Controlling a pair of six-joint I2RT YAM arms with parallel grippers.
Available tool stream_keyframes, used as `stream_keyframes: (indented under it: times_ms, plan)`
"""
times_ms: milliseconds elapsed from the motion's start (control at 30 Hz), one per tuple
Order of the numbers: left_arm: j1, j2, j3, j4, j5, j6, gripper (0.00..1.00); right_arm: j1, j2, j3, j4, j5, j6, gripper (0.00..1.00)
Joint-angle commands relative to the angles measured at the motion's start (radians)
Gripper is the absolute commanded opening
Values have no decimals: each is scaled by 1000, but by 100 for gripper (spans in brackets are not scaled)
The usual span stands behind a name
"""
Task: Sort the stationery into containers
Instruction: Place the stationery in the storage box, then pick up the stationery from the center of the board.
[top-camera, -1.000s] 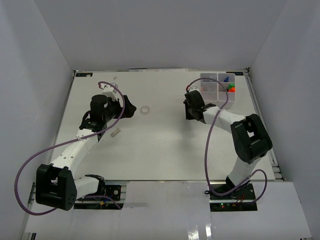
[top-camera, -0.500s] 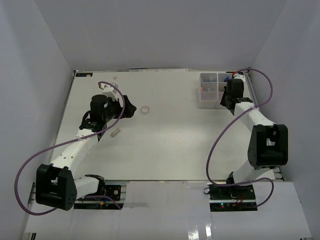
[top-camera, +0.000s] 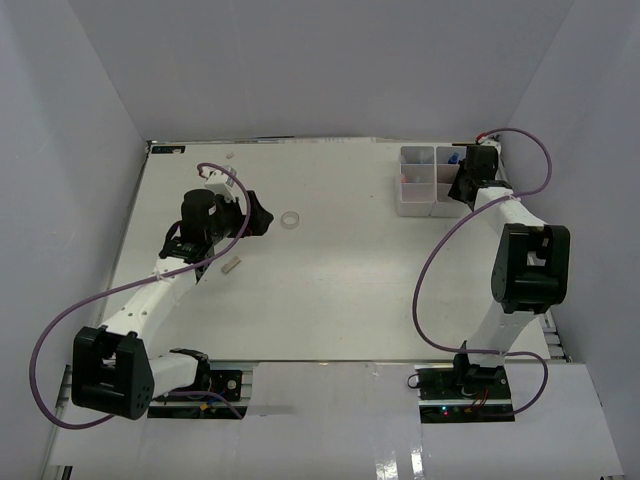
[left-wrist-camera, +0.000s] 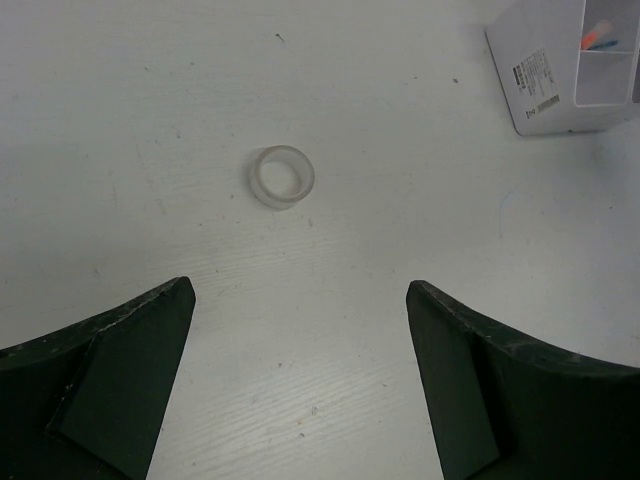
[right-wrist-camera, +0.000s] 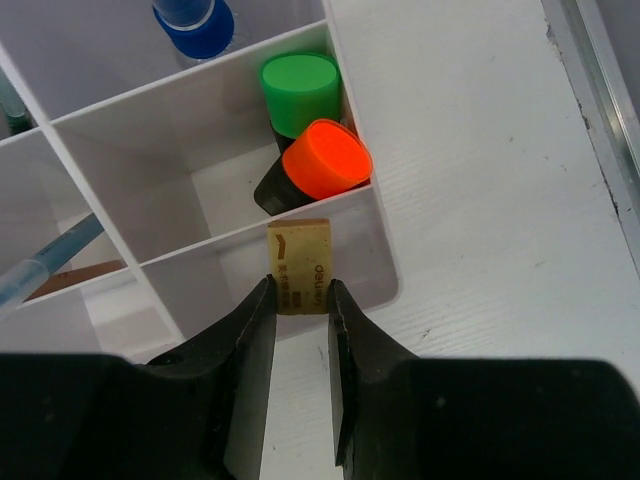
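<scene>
Right wrist view: white table (right-wrist-camera: 480, 200) carries white divided plastic organiser box (right-wrist-camera: 372, 262); right hand (right-wrist-camera: 300, 300) clamps small tan rectangular block (right-wrist-camera: 300, 265) over its nearest compartment. Left wrist view: left hand (left-wrist-camera: 300, 288) spread wide, clear plastic tape ring (left-wrist-camera: 282, 177) on table ahead.

The top external camera looks down from above and behind the arms over the whole white table (top-camera: 330, 300). Both wrist cameras face downward from close up. With the overhead view, the left shares the clear tape ring (left-wrist-camera: 282, 177) and the right shares the white divided plastic organiser box (right-wrist-camera: 365, 255).
</scene>
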Motion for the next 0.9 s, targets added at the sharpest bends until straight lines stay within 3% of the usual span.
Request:
stream_keyframes:
  times_ms: [0,267,633,867]
  plan:
    - [7,-4,32,-4,18,-6,98,-11,7,27,15,-28,27,20]
    - [7,2,32,-4,22,-9,98,-11,11,7,18,-27,23,27]
    - [9,13,34,-4,23,-27,98,-11,-27,13,16,-38,-5,59]
    - [16,21,40,-41,-65,-43,98,-9,-223,-76,27,-140,-2,63]
